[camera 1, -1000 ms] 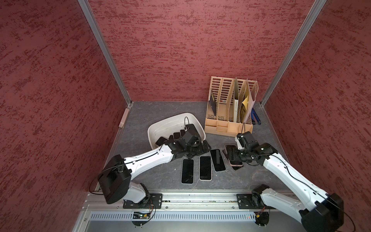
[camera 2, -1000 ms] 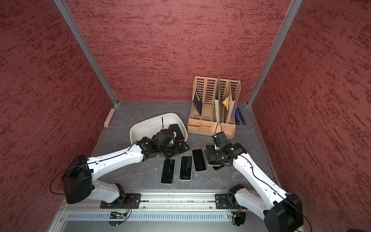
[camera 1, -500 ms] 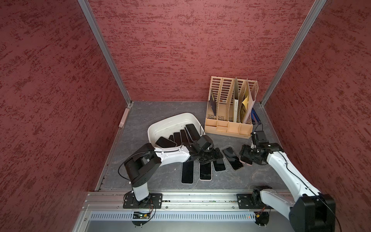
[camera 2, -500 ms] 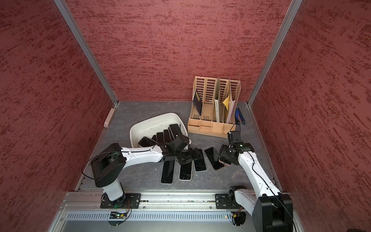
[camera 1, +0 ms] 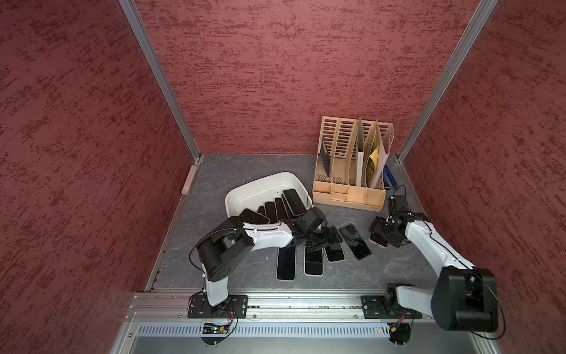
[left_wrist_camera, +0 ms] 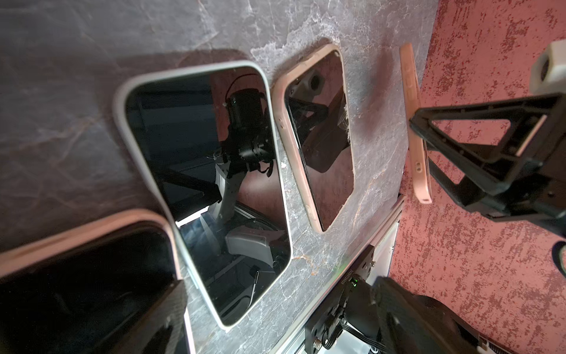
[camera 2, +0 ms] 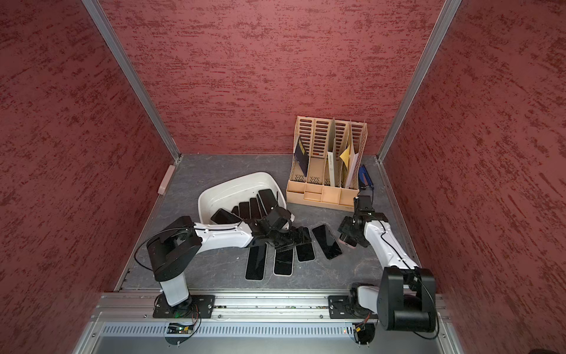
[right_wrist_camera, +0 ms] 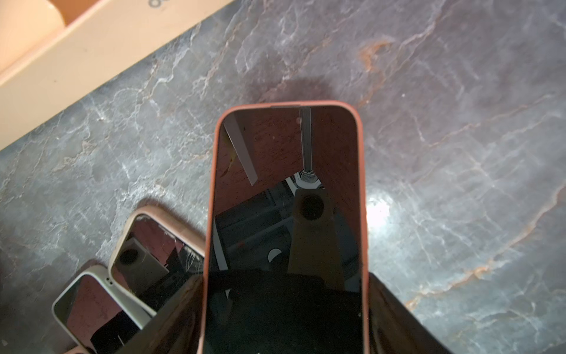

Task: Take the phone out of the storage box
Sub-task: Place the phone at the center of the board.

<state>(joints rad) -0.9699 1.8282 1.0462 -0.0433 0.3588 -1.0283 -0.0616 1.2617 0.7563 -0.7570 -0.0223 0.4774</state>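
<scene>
- White plastic storage box (camera 1: 249, 190) sits mid-tabletop, to the left of the beige file organizer (camera 1: 349, 162) and close beside it.
- Several dark phones (camera 1: 293, 200) lean in a fan along the box's near side. The exact count is unclear where the left arm crosses them.
- Grey marbled tabletop (camera 1: 232, 263) carries a row of four phones (camera 1: 314, 260) lying screen up in front of the box. The rightmost one (camera 1: 355, 242) is angled away from the others.
- Left hand (camera 1: 324, 239) hangs low over the far ends of the middle phones in that row, jaws wide apart and nothing between them.
- Right hand (camera 1: 382, 234) is clamped on a pink-cased phone (right_wrist_camera: 286, 190), one finger against each long edge, screen towards the wrist camera.
- This phone is outside the box, right of the row and in front of the organizer. I cannot tell whether its lower end touches the tabletop.
- A blue object (camera 1: 390, 180) lies beside the organizer's right end, too small to identify.
</scene>
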